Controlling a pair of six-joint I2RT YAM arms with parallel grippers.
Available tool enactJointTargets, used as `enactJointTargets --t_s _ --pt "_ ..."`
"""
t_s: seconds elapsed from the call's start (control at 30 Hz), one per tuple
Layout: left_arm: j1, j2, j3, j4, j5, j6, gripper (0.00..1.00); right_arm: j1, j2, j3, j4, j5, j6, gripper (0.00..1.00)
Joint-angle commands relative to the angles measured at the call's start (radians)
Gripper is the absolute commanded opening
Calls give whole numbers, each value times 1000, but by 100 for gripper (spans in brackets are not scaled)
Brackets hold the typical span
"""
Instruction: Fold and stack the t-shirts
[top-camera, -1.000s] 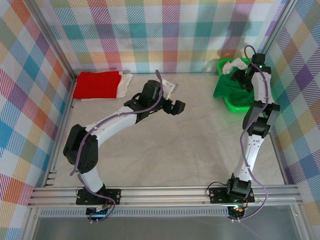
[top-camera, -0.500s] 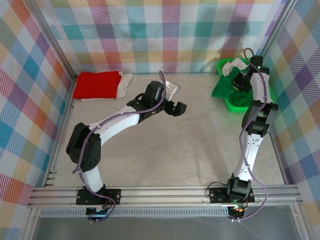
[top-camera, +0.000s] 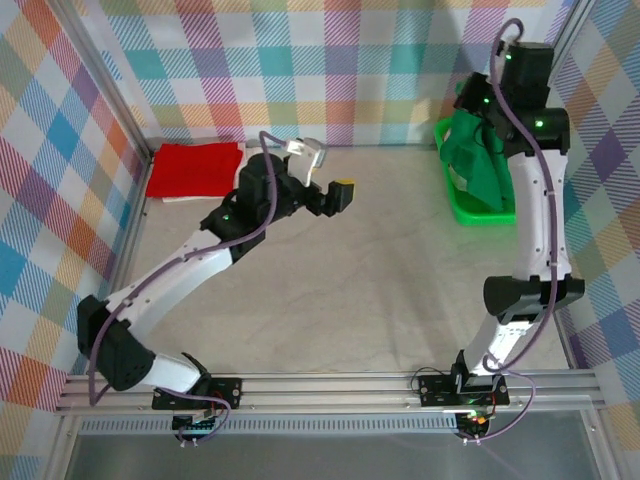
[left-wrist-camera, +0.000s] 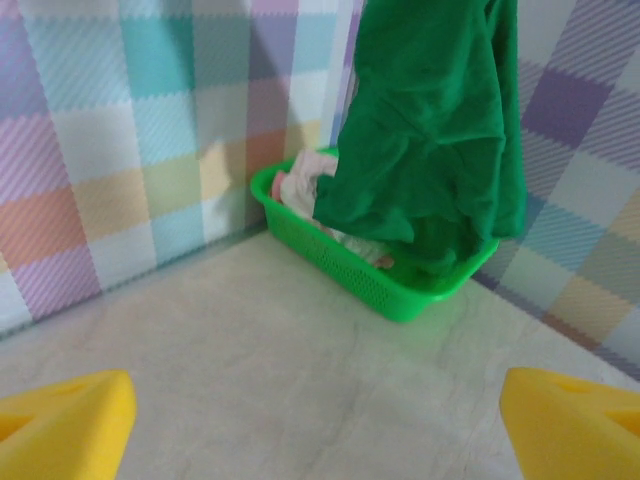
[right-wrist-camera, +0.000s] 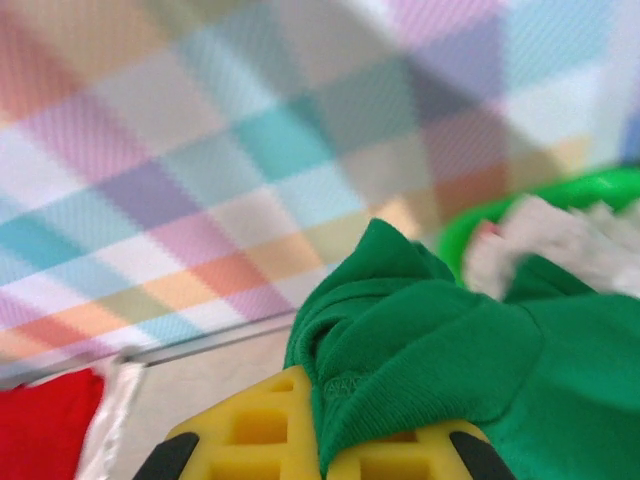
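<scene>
My right gripper (top-camera: 464, 104) is raised above the bright green tray (top-camera: 478, 212) and shut on the dark green t-shirt (top-camera: 482, 152), which hangs from it over the tray. In the right wrist view the yellow fingers (right-wrist-camera: 258, 432) pinch a ribbed hem of the green t-shirt (right-wrist-camera: 440, 350). A white t-shirt (right-wrist-camera: 570, 240) lies crumpled in the tray (right-wrist-camera: 600, 186). The red t-shirt (top-camera: 195, 168) lies folded at the back left on a white one (top-camera: 251, 164). My left gripper (top-camera: 328, 172) hovers open over mid-table, facing the hanging green t-shirt (left-wrist-camera: 430, 130) and the tray (left-wrist-camera: 400, 295).
Checked walls close in the back and both sides. The tray sits in the back right corner against the wall. Bare beige table (top-camera: 380, 290) stretches between the two arms and toward the front rail (top-camera: 330, 385).
The right gripper shut on the dark green t-shirt in the tray and lifted it high above it. The left arm swung left and back, its gripper staying open.
</scene>
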Motion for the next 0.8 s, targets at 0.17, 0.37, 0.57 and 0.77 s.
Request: enactJointTargets --t_s 0.17,0.37,0.57,0.77 --pt "122 -175 -109 11 -28 -67 93 278 18 116 -28 61 -86 0" --pt "243 -195 -263 19 -1 -104 90 313 152 -16 76 -78 51 0" --pt "289 -70 -395 76 12 -119 89 343 358 -68 159 -227 119 36" --pt "297 96 -402 28 39 -179 88 341 325 -153 140 -163 72 49"
